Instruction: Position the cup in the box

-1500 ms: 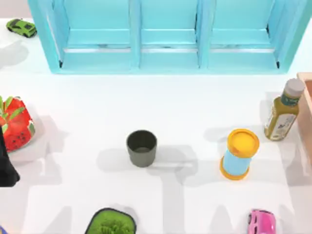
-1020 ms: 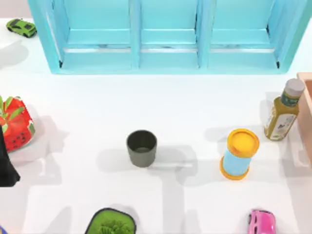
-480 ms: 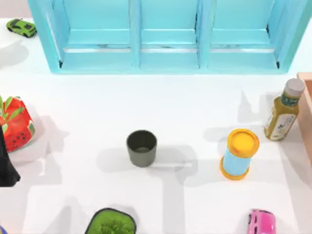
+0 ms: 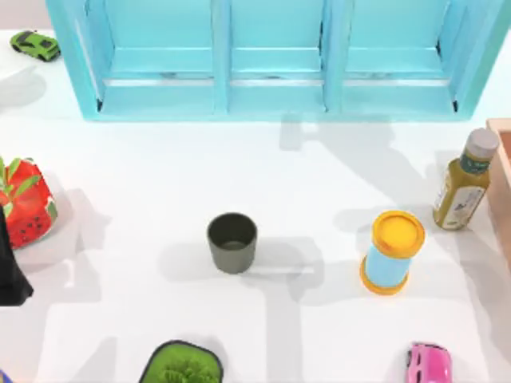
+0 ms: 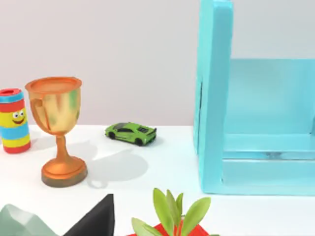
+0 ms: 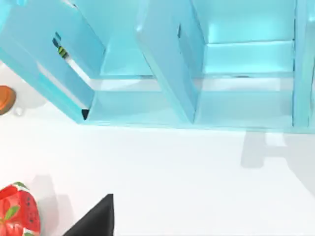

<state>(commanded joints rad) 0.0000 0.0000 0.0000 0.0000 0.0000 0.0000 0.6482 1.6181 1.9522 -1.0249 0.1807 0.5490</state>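
Matt black AgileX arm, plain, no markings; black wedge-shaped fingers w/ pointed tip.

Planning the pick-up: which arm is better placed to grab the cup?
Probably right: the cup stands left of the table's middle, but the right arm is already out over the table, while the left arm shows at the left edge, about level with it.

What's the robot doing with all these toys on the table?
It's meant to put the cup into the blue box, but nothing is holding the cup yet. The cup stands upright by itself in the middle of the table, apart from the yellow-lidded can to its right. The box stands at the table's far edge with three open compartments. The left arm sits at the table's left edge, beside the strawberry toy.
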